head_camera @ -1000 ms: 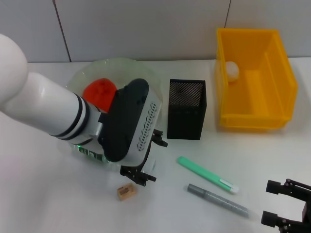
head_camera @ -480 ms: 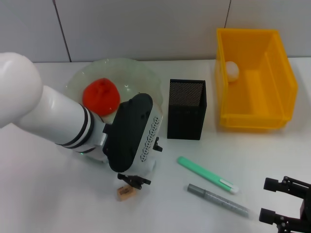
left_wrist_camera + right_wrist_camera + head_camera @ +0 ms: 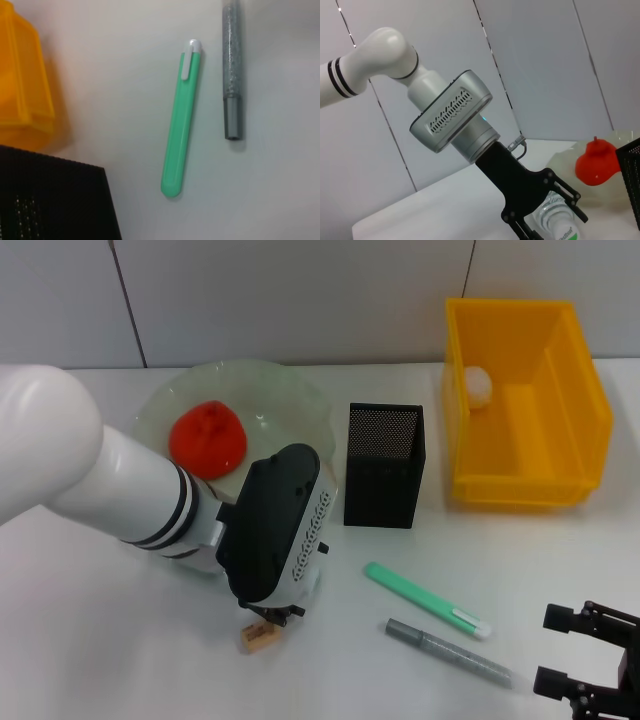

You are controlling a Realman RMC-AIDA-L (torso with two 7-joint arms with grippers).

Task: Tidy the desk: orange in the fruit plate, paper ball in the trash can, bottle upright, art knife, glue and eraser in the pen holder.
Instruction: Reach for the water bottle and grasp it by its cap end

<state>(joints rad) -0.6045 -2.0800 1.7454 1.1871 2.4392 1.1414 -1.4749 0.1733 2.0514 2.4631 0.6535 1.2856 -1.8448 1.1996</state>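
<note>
Head view: the left gripper (image 3: pixel 268 617) hangs low over the eraser (image 3: pixel 259 638) on the desk (image 3: pixel 90 640), fingers mostly hidden, so I cannot tell their spread. The orange (image 3: pixel 207 439) sits in the fruit plate (image 3: pixel 290 400); the paper ball (image 3: pixel 480 384) lies in the trash can (image 3: pixel 575 430).

Left wrist view: a green art knife (image 3: pixel 181 120) lies beside a grey glue pen (image 3: pixel 232 75), near the pen holder (image 3: pixel 52 200).

Right wrist view: the left gripper's fingers (image 3: pixel 565 197) look spread; the bottle (image 3: pixel 557 222) lies behind them. The right gripper (image 3: pixel 590 660) idles, apparently open.

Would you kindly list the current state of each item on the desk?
Orange: in the fruit plate.
Paper ball: in the trash can.
Eraser: on the table, under the left end effector.
Art knife: lying on the table.
Glue: lying on the table.
Pen holder: upright.
Bottle: partly hidden, pose unclear.
Right end effector: open, parked.
</note>
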